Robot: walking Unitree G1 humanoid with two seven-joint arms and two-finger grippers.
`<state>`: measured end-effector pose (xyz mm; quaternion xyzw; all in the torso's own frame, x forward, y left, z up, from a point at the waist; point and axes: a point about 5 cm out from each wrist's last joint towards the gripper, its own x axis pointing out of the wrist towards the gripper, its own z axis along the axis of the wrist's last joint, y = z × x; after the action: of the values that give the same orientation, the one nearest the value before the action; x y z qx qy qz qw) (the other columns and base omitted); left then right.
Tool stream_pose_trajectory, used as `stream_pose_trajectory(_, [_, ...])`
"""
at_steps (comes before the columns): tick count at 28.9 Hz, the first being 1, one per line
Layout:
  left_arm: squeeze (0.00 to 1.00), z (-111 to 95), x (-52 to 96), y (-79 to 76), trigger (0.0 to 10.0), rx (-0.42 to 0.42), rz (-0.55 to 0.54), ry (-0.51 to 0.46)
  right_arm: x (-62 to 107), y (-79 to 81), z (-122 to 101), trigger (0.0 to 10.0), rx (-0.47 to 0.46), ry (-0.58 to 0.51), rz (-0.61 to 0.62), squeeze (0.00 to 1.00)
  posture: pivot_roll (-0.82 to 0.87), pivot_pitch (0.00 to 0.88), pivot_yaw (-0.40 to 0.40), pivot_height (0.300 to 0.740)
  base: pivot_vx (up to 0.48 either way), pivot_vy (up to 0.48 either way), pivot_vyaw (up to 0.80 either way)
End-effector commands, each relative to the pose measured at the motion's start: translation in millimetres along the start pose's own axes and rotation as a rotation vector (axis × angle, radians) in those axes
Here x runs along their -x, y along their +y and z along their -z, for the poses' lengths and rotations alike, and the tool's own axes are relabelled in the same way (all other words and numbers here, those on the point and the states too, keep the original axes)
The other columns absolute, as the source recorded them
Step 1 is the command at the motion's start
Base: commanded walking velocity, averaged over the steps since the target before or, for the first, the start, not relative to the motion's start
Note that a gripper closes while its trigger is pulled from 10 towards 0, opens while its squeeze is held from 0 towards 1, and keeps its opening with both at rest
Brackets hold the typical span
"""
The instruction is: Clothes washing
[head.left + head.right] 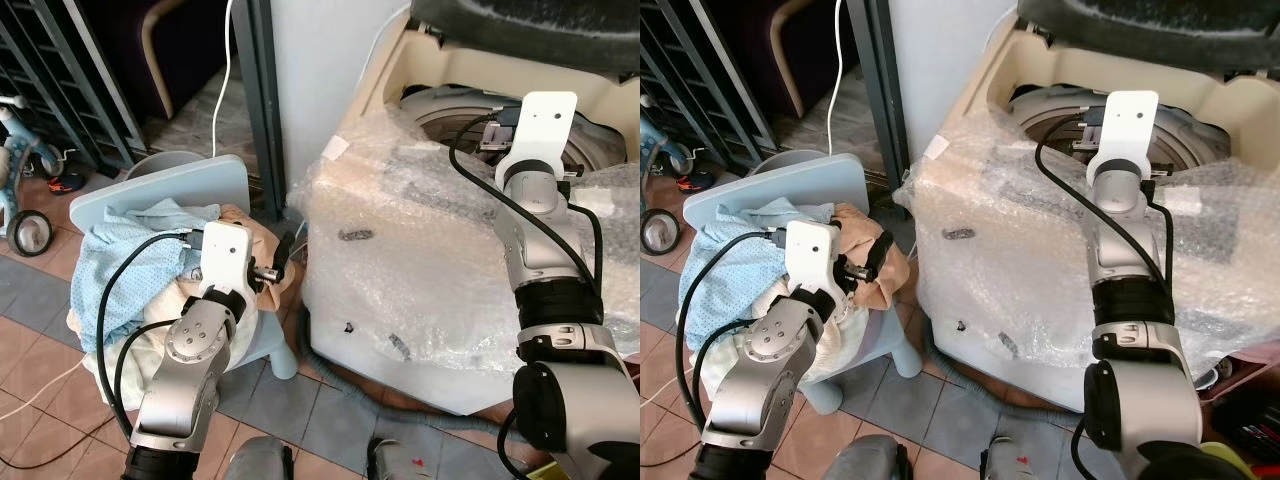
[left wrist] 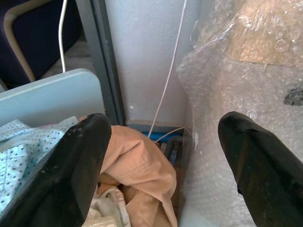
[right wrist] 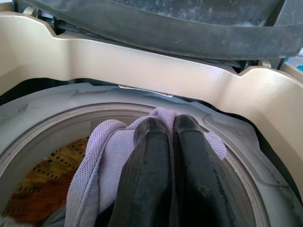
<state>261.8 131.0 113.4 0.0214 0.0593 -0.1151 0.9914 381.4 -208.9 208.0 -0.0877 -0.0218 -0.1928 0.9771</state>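
Note:
A top-loading washing machine (image 1: pixel 420 270) wrapped in bubble wrap stands on the right with its lid up. My right gripper (image 3: pixel 173 125) is over the drum (image 3: pixel 42 137), shut on a lavender cloth (image 3: pixel 102 156) that drapes down into it. The drum's perforated wall looks orange-brown. On the left, a light blue chair (image 1: pixel 170 190) holds a heap of clothes: a blue dotted cloth (image 1: pixel 130 260) and a tan garment (image 2: pixel 142 165). My left gripper (image 1: pixel 282 255) hovers open just above the tan garment, beside the washer's front corner.
A dark metal post (image 1: pixel 262 110) and a white cable (image 1: pixel 228 60) stand behind the chair. A child's tricycle (image 1: pixel 20 200) is at the far left by a barred gate. A grey hose (image 1: pixel 350 385) lies on the tiles at the washer's foot.

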Motion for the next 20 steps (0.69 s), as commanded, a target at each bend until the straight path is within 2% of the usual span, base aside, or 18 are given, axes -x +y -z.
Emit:
stream_pose_trajectory(1, [0.0, -7, -1.3, -6.0, 10.0, 0.003, 0.016, -0.027, -4.0, -10.2, -5, 10.0, 0.003, -0.028, 0.03, 0.0, 0.01, 0.102, 0.062, 0.74, 0.0, 0.0, 0.0])
stream_pose_trajectory(2, [0.0, -6, -1.3, -6.2, 10.0, 0.004, 0.015, -0.024, -4.0, -7.3, -6, 10.0, -0.018, -0.035, -0.001, 0.0, 0.01, 0.102, 0.062, 0.74, 0.0, 0.0, 0.0])
stream_pose_trajectory(3, [0.0, -5, -1.0, -6.4, 10.0, 0.005, 0.015, -0.022, -3.9, -6.5, -6, 10.0, -0.02, -0.036, -0.01, 0.77, 0.01, 0.101, 0.061, 0.74, 0.0, 0.0, 0.0])
stream_pose_trajectory(4, [0.0, -4, -0.5, -6.7, 10.0, 0.005, 0.014, -0.019, -3.6, -6.9, -6, 10.0, -0.03, -0.04, -0.011, 1.0, 0.01, 0.098, 0.057, 0.74, 0.0, 0.0, 0.0])
stream_pose_trajectory(8, [0.0, -4, -0.4, -6.7, 10.0, 0.005, 0.014, -0.017, -3.6, -7.8, -7, 10.0, -0.025, -0.057, -0.005, 1.0, 0.01, 0.097, 0.056, 0.74, 0.0, 0.0, 0.0])
stream_pose_trajectory(11, [0.0, -3, 0.3, -6.2, 10.0, 0.007, 0.009, -0.013, -0.3, -6.1, -21, 10.0, -0.114, -0.156, -0.03, 1.0, 0.01, 0.097, 0.055, 0.74, 0.0, 0.0, 0.0])
stream_pose_trajectory(12, [0.0, -3, 0.4, -6.5, 10.0, 0.007, 0.007, -0.012, 2.2, -5.1, -30, 10.0, -0.141, -0.222, -0.056, 1.0, 0.0, 0.098, 0.056, 0.74, 0.0, 0.0, 0.0])
stream_pose_trajectory(14, [0.0, -3, 0.5, -6.7, 10.0, 0.007, 0.007, -0.012, 2.9, -5.0, -33, 10.0, -0.144, -0.244, -0.062, 1.0, 0.0, 0.098, 0.056, 0.74, 0.0, 0.0, 0.0])
stream_pose_trajectory(18, [0.0, -3, -2.1, -4.0, 10.0, -0.023, -0.057, -0.021, 10.3, -3.0, -63, 10.0, -0.135, -0.43, -0.144, 1.0, 0.0, 0.099, 0.055, 0.74, 0.0, 0.0, 0.0])
stream_pose_trajectory(20, [0.0, -4, -3.1, -2.6, 10.0, -0.027, -0.077, -0.023, 14.1, 0.5, -72, 10.0, -0.128, -0.478, -0.205, 1.0, 0.0, 0.099, 0.053, 0.74, 0.0, 0.0, 0.0])
